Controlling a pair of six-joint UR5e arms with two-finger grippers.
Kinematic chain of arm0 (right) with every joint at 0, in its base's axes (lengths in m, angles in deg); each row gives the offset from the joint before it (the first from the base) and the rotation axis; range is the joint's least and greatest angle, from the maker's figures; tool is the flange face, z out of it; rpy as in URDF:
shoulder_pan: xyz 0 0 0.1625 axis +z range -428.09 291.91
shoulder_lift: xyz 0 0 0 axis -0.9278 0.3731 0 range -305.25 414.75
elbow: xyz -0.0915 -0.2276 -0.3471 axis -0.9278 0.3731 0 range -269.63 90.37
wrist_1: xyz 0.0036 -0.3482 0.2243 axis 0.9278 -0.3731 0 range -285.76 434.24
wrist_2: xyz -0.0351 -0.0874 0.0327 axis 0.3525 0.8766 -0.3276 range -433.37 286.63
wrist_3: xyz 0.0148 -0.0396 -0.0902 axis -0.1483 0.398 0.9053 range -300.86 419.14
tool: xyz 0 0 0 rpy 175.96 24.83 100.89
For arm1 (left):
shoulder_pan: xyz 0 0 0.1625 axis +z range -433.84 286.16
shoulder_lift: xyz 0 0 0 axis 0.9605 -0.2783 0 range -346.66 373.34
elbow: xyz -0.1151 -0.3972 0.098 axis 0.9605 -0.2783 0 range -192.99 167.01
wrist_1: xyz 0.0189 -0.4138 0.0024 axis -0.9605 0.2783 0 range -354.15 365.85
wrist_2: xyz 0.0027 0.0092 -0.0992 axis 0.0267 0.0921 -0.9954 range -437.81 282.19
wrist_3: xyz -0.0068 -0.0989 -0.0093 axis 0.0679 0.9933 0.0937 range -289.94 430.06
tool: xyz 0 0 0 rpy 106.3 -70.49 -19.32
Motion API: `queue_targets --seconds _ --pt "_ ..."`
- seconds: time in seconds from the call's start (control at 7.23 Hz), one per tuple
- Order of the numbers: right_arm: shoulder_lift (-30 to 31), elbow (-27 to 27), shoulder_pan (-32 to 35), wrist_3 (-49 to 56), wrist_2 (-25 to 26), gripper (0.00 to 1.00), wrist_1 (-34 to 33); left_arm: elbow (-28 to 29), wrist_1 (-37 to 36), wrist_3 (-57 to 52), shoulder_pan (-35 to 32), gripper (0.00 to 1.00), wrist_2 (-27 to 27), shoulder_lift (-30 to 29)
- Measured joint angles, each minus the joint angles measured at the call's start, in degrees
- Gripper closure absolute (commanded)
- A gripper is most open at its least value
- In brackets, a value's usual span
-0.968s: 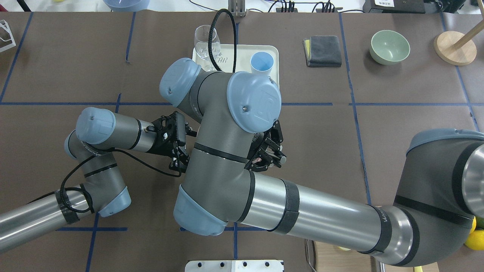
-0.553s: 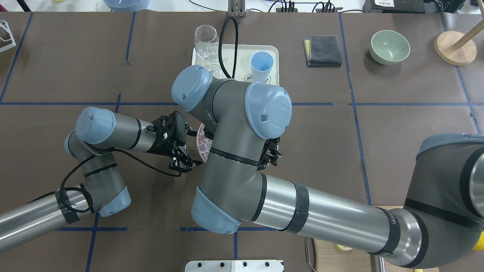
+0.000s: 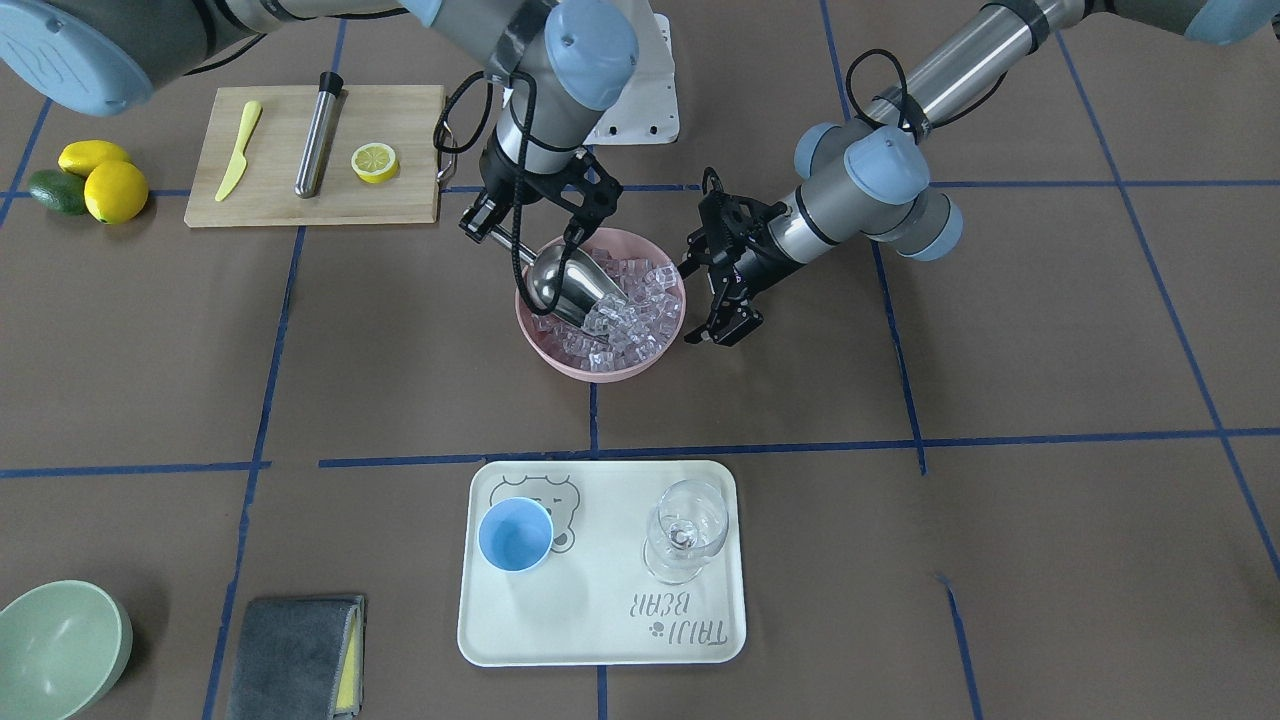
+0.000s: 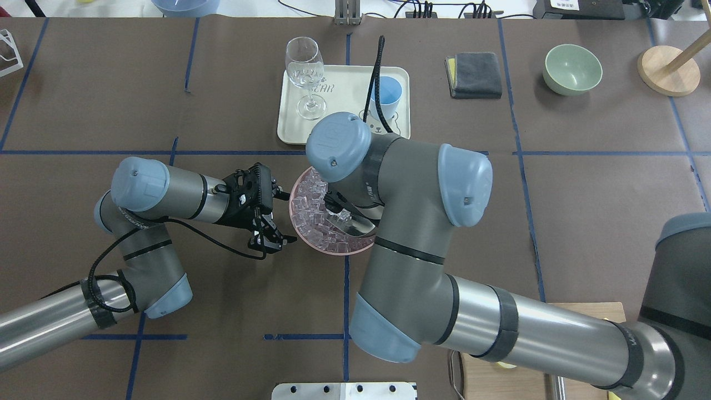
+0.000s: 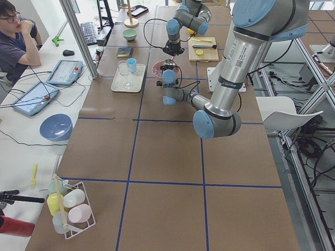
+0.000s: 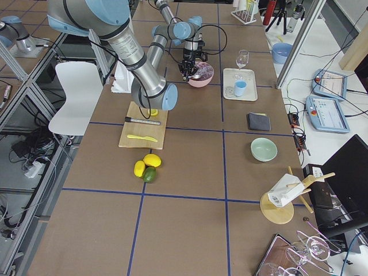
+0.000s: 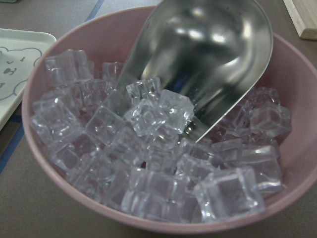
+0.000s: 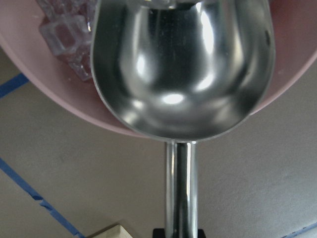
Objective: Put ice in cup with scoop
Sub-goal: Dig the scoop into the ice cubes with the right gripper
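The steel scoop [image 3: 570,285] lies tilted with its trough in the ice [image 3: 630,320] that fills a pink bowl [image 3: 600,372]. My right gripper [image 3: 505,235] is shut on the scoop's thin handle; the right wrist view shows the trough [image 8: 183,64] over the bowl's rim [image 8: 49,94]. In the left wrist view a few cubes [image 7: 148,163] rest at the scoop's mouth [image 7: 208,54]. My left gripper [image 3: 722,325] is open and empty, just beside the bowl. The light-blue cup [image 3: 515,535] stands empty on a cream tray [image 3: 600,620].
A clear stemmed glass [image 3: 685,530] shares the tray. A cutting board [image 3: 290,205] with a yellow knife [image 3: 238,150], steel cylinder [image 3: 318,130] and lemon half [image 3: 374,160] lies behind the bowl. A green bowl [image 3: 55,645] and grey cloth [image 3: 295,655] are near the tray.
My right arm has swung to the right in the overhead view, uncovering the pink bowl, and the scoop now sits in the ice. My left arm has not moved.
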Motion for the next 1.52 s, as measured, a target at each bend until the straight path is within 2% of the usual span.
queue_targets --seconds 0.69,1.52 --pt "7.24 -5.2 0.23 -6.33 -0.64 1.0 15.98 0.0 -0.05 0.0 0.02 0.0 0.0 0.0" --pt "9.17 -14.2 1.5 -15.88 -2.15 1.0 20.06 0.06 -0.05 0.0 0.04 0.0 0.0 0.0"
